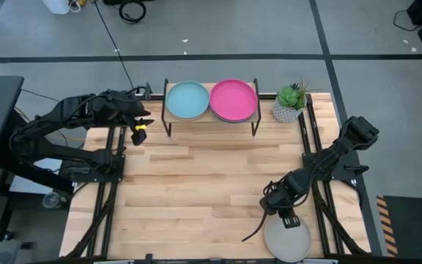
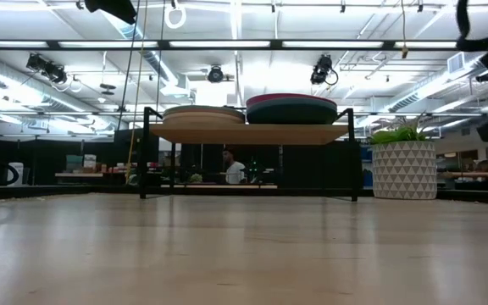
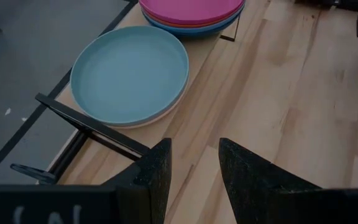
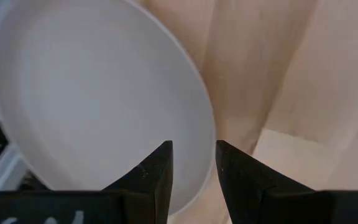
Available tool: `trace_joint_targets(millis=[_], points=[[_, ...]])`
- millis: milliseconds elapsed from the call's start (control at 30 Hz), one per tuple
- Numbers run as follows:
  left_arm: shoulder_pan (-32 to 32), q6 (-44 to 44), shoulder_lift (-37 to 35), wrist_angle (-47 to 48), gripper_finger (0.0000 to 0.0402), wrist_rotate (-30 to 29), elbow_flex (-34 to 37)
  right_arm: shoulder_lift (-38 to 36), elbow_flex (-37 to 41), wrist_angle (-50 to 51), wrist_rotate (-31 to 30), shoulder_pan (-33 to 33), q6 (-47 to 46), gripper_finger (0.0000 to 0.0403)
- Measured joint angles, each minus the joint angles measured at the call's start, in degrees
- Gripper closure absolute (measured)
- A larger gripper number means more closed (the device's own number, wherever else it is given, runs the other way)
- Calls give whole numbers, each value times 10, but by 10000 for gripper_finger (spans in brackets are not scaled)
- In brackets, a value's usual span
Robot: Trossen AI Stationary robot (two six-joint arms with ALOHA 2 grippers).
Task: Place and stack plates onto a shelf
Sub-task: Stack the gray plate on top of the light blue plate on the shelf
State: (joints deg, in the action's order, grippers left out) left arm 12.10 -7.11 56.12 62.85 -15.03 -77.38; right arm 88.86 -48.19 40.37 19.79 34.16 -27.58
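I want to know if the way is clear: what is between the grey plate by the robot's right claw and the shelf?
Only bare tabletop lies between the grey plate and the shelf, as the high view shows.

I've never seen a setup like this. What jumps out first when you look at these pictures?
Probably the two bright plate stacks on the small shelf at the table's far edge: a pale blue plate tops one, a pink plate the other. Next, the right tool over a grey plate at the near edge, while the left tool waits beside the shelf.

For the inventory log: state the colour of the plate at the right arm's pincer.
Grey: the grey plate at the table's near edge, clearest in the high view.
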Motion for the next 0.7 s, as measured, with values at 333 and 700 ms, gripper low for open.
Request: trace_joint_targets(millis=[333,700], points=[[0,-10,0,0,261,0,0,0,43,-49,-24,38,-21,274],[0,-42,-14,0,261,2,0,0,67,-77,-55,56,-50,336]])
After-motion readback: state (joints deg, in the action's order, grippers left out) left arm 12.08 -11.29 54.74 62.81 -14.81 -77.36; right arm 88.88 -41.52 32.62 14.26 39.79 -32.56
